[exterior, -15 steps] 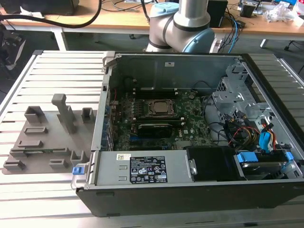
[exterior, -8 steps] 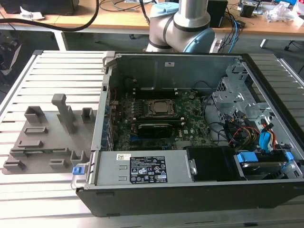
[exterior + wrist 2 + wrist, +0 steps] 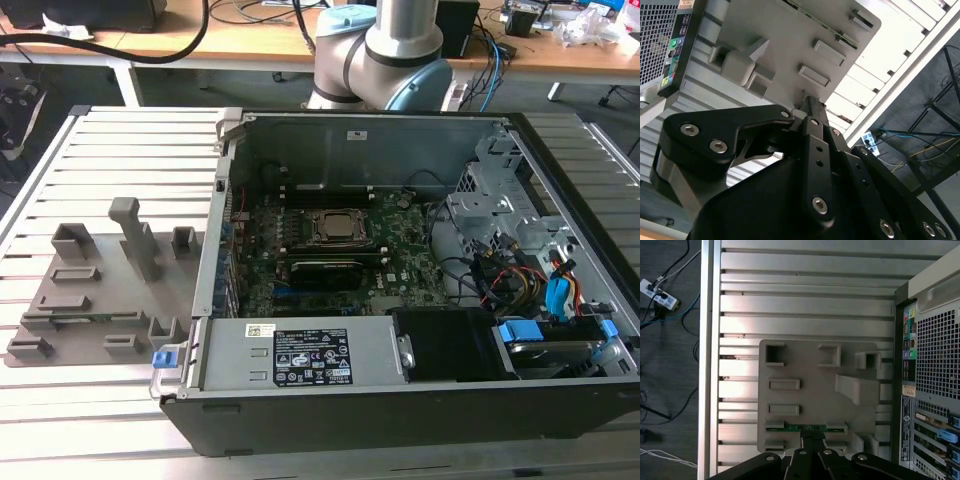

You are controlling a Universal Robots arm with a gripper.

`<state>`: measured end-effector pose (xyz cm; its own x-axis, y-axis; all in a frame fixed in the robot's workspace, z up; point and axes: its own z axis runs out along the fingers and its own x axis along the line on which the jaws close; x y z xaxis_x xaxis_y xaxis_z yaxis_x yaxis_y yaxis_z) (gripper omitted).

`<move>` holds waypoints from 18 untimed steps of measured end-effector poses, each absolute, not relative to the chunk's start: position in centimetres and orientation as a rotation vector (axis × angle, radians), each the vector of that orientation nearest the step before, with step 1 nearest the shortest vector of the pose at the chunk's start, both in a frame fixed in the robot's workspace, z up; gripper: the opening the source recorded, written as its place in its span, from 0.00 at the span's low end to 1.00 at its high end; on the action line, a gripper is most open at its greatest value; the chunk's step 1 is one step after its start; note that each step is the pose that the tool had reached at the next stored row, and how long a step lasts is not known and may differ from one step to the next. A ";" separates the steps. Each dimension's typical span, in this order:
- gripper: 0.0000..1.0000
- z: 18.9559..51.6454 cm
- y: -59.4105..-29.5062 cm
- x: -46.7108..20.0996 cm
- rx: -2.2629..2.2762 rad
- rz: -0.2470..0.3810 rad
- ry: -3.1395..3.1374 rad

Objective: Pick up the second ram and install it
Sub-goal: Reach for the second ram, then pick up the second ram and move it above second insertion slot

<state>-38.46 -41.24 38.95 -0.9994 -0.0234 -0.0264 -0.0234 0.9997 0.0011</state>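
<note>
Step in hand, as we read it: the approach for the pick, with no grasp made. The second ram, a thin green circuit-board stick (image 3: 805, 428), sits on edge in a slot of the grey moulded fixture tray (image 3: 812, 390). That tray lies on the slatted aluminium desk (image 3: 805, 305), beside the open black computer case (image 3: 350, 130).

The gripper (image 3: 811, 441) hangs above the tray. In the first wrist view its tip lines up with the middle of the stick. Jaws are drawn together with nothing held. They stand well above the stick.

What the pick calls for, in our judgement:
- The jaws need to be spread first.
- They must come straight down across the stick's thin faces, centred along its length.
- The lift should be square, so the board doesn't bind in the slot.

View differences:
- The first wrist view looks straight down and gives the jaw-to-stick alignment.
- The second wrist view looks along the black linkage to the gripper's tip (image 3: 807, 102), with the stick (image 3: 840, 36) seen obliquely at the tray's far edge.
- Both wrist views catch the case's rear panel, with its grille and ports.
- The exterior view opens the case: the broad green motherboard (image 3: 400, 250), the CPU socket (image 3: 335, 228) and the long black slots (image 3: 325, 268) next to it.
- The exterior view also places the stick (image 3: 90, 318) in the tray's near row, at that view's left and well apart from the slots.
</note>
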 end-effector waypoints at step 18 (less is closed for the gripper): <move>0.11 38.9 -41.2 -38.5 -0.509 0.008 3.074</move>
